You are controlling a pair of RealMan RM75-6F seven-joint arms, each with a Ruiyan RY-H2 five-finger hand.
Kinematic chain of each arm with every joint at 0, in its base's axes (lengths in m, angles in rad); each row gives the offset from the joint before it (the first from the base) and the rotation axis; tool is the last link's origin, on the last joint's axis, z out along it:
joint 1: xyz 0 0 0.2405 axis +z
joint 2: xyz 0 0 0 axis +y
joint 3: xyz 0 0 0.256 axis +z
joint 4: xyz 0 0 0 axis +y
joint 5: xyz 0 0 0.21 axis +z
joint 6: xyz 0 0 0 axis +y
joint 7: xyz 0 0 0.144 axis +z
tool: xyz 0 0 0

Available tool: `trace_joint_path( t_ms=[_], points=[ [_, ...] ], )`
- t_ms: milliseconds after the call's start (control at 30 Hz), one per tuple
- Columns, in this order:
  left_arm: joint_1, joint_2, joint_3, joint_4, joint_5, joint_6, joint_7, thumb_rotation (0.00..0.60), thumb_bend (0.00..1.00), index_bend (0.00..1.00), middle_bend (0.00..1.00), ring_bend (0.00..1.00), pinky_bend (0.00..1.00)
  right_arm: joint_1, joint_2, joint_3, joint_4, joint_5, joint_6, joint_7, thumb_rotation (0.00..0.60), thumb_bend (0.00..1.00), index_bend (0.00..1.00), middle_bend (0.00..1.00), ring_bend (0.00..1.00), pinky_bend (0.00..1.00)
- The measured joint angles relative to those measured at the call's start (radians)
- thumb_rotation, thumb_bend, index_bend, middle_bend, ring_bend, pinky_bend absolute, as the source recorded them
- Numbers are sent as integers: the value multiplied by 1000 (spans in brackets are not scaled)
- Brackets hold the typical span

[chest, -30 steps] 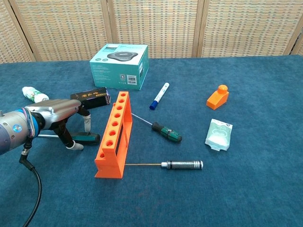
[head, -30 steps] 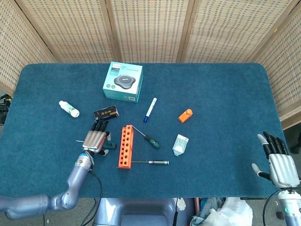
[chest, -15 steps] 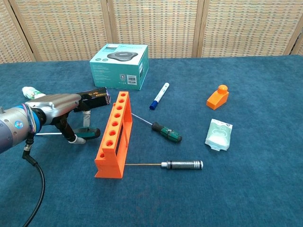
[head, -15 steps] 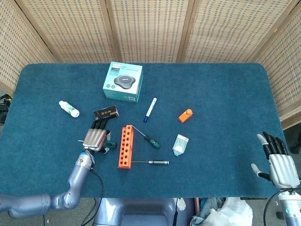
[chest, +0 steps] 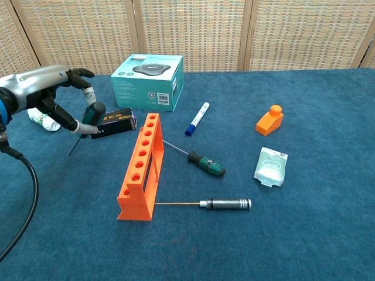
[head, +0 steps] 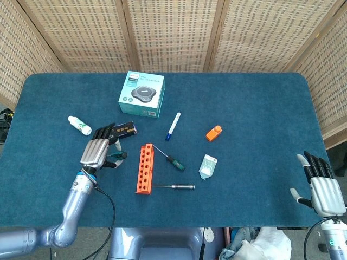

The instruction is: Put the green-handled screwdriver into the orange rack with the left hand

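Note:
My left hand (chest: 50, 93) is raised above the table, left of the orange rack (chest: 140, 167). It pinches a green-handled screwdriver (chest: 91, 116) by the handle, with the shaft slanting down to the left. In the head view the left hand (head: 96, 150) and the screwdriver handle (head: 116, 157) are just left of the rack (head: 144, 168), apart from it. The rack's holes look empty. My right hand (head: 320, 187) shows only in the head view, open at the table's front right edge.
A second green-and-black screwdriver (chest: 206, 163) lies right of the rack, and a silver-handled one (chest: 225, 204) at its near end. Behind are a small black box (chest: 114, 121), a white bottle (chest: 41, 117), a teal box (chest: 147, 82) and a blue marker (chest: 197, 119). An orange block (chest: 269, 120) and a pouch (chest: 270, 166) lie to the right.
My left hand has closed on the green-handled screwdriver and lifted it off the table, up and away from the front edge. The right hand has not moved.

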Motion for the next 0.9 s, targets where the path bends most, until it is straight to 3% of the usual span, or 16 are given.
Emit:
trace_joint_path(
  t_ms=[400, 667, 900],
  points=[
    [87, 177, -112, -242, 31, 11, -278, 600, 305, 599, 18, 0, 0, 0, -7, 4, 1, 7, 2, -13, 600, 245, 0, 0, 0, 0],
    [107, 179, -147, -305, 53, 8, -443, 600, 305, 611, 32, 0, 0, 1, -9, 4, 0, 9, 0, -17, 600, 245, 0, 0, 0, 0],
    [90, 93, -165, -296, 37, -19, -574, 600, 305, 613, 38, 0, 0, 1, -7, 6, 7, 13, -3, 3, 600, 244, 0, 0, 0, 0]
  ],
)
